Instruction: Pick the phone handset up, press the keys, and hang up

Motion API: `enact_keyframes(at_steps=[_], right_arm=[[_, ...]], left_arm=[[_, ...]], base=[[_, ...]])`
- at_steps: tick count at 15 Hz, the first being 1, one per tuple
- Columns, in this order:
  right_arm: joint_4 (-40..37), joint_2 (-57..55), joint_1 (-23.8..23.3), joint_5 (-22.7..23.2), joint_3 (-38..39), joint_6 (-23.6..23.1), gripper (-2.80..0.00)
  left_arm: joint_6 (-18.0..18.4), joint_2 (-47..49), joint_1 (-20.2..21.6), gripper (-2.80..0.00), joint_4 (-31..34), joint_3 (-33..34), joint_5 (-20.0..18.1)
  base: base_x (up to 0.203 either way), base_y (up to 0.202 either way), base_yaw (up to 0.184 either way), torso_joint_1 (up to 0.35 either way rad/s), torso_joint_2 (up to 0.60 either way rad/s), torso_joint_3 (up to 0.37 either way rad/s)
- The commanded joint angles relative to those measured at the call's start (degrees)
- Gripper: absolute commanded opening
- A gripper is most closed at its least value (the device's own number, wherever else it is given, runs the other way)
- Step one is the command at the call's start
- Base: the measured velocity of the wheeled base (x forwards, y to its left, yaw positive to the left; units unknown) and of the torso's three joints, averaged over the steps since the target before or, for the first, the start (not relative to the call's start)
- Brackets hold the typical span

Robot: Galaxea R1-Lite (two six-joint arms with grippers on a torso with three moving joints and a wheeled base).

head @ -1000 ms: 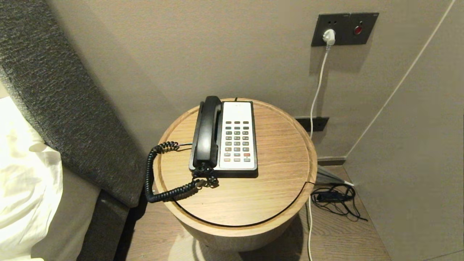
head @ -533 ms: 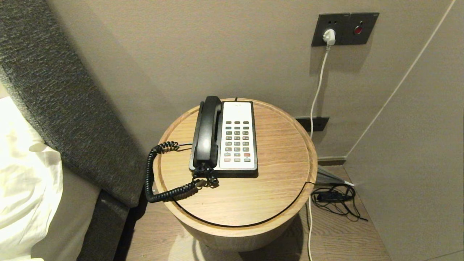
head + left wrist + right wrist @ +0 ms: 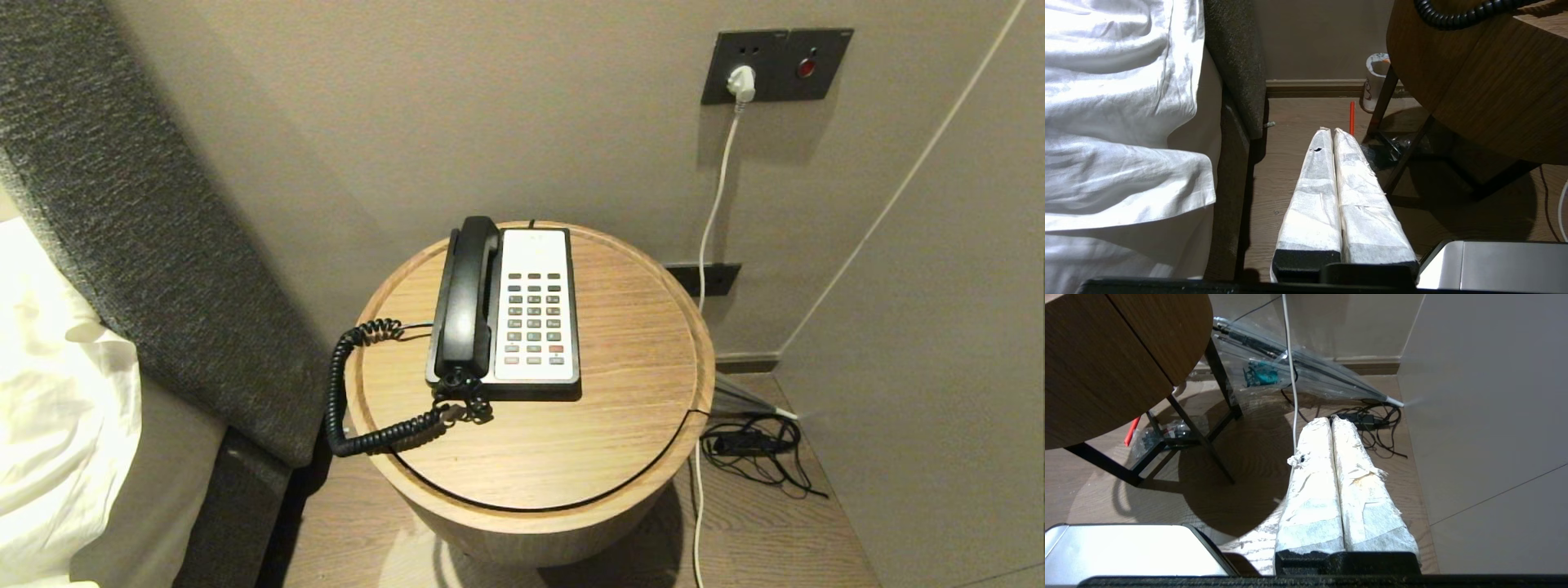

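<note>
A black handset (image 3: 467, 298) rests in the cradle on the left side of a white phone base (image 3: 535, 306) with a grid of keys (image 3: 534, 318). The phone sits on a round wooden side table (image 3: 604, 425). A black coiled cord (image 3: 359, 408) loops off the table's left edge and shows in the left wrist view (image 3: 1457, 14). Neither arm shows in the head view. My left gripper (image 3: 1331, 130) is shut and empty, low beside the table over the floor. My right gripper (image 3: 1330, 419) is shut and empty, low at the table's right over the floor.
A bed with white sheets (image 3: 49, 408) and a grey headboard (image 3: 147, 204) stands to the left. A white cable (image 3: 714, 204) hangs from a wall socket (image 3: 775, 65). Black cables (image 3: 755, 449) and a folded clear umbrella (image 3: 1306, 371) lie on the floor at right.
</note>
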State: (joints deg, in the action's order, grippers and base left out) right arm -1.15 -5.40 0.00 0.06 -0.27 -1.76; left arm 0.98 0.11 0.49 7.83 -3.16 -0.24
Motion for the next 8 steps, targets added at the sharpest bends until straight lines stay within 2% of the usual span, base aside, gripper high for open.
enact_keyframes(at_steps=[1, 4, 8], right_arm=[[0.03, -0.31, 0.0, 0.12, -0.08, -0.09, -2.8], [0.45, -0.31, 0.0, -0.06, 0.09, 0.17, -2.8], [0.68, -0.22, 0.0, 0.26, 0.24, -0.97, -2.8]], left_arm=[[-0.01, 0.56, 0.03, -2.8, -0.09, 0.02, 0.33], [2.64, 0.06, 0.04, -2.8, 0.31, -0.06, -0.35], [2.81, -0.01, 0.04, -2.8, 1.24, -0.37, -1.09]], base=[[0.0, 0.0, 0.0, 0.0, 0.0, 0.0], [0.0, 0.0, 0.0, 0.0, 0.0, 0.0], [0.0, 0.0, 0.0, 0.0, 0.0, 0.0]])
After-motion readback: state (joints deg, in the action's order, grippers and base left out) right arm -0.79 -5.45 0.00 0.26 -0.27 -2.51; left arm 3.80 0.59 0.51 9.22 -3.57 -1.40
